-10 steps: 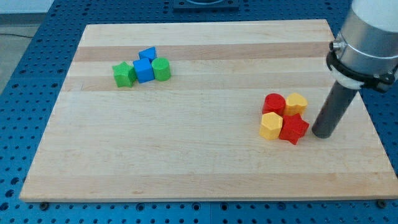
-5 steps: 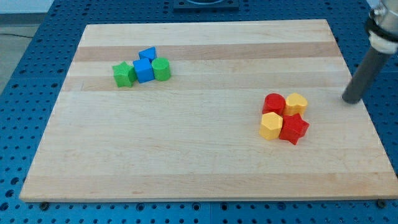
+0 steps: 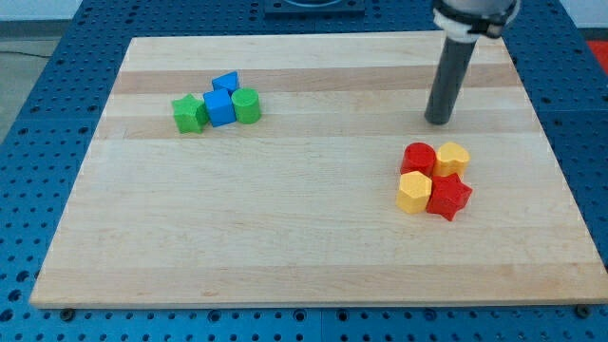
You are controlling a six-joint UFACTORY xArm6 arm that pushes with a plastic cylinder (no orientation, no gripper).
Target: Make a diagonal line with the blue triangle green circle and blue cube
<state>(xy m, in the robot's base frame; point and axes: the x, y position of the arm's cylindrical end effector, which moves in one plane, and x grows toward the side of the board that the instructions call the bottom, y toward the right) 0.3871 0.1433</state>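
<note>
The blue triangle (image 3: 226, 82), the blue cube (image 3: 219, 107) and the green circle (image 3: 247, 105) sit bunched together at the board's upper left, touching one another. A green star (image 3: 190, 113) touches the cube's left side. My tip (image 3: 438, 121) rests on the board at the upper right, far to the right of that cluster and just above the red and yellow blocks.
At the view's right a second cluster holds a red circle (image 3: 419, 158), a yellow hexagon (image 3: 452, 158), a yellow heart (image 3: 413, 192) and a red star (image 3: 448, 197). The wooden board (image 3: 285, 237) lies on a blue perforated table.
My tip has swept from beside the red star at the right edge up and then leftward, ending above the red and yellow cluster. No block has moved.
</note>
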